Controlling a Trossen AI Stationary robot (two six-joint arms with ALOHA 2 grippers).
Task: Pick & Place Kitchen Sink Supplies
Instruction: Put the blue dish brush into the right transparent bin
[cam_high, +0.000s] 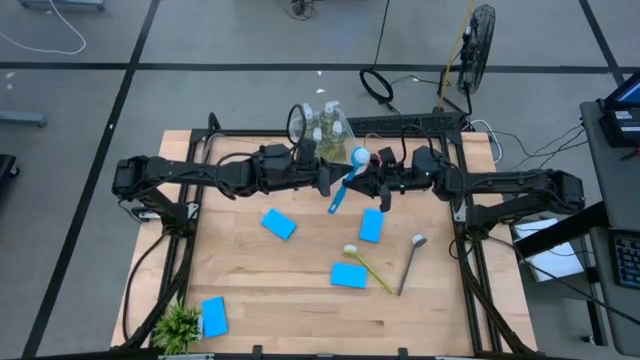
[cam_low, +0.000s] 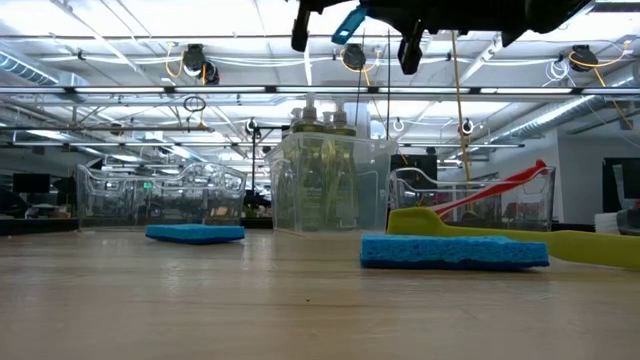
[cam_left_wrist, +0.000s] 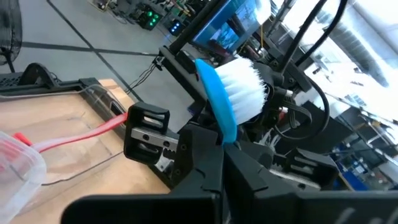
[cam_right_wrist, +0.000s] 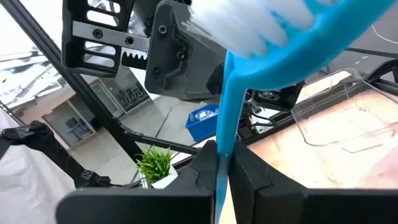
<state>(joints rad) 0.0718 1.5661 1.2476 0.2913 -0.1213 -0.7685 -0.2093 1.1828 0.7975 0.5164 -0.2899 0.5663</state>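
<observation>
A blue brush (cam_high: 357, 158) with white bristles hangs in the air over the table's middle, between both arms. My left gripper (cam_high: 328, 183) reaches in from the left and my right gripper (cam_high: 376, 184) from the right, each shut on the brush. Its handle end (cam_low: 349, 23) shows at the top of the low view. Several blue sponges (cam_high: 279, 224) lie flat on the wood. A yellow-green brush (cam_high: 368, 268) and a grey brush (cam_high: 410, 262) lie near the right side. Soap bottles stand in a clear bin (cam_high: 325, 125) at the far edge. My left gripper (cam_left_wrist: 225, 152) pinches the blue brush's handle just under the bristle head (cam_left_wrist: 225, 127), coming level from the table's left; the fingers hide the exact spot. My right gripper (cam_right_wrist: 221, 158) pinches the thin handle (cam_right_wrist: 224, 134) between its two fingers, level from the table's right, fingers across it. The brush is lifted clear, head toward the far edge.
A red brush (cam_left_wrist: 81, 134) lies in a clear bin on the right side. A small green plant (cam_high: 178, 328) stands at the near left corner beside a sponge (cam_high: 213, 316). More clear bins (cam_low: 160, 195) line the far edge. Bare wood lies between the sponges.
</observation>
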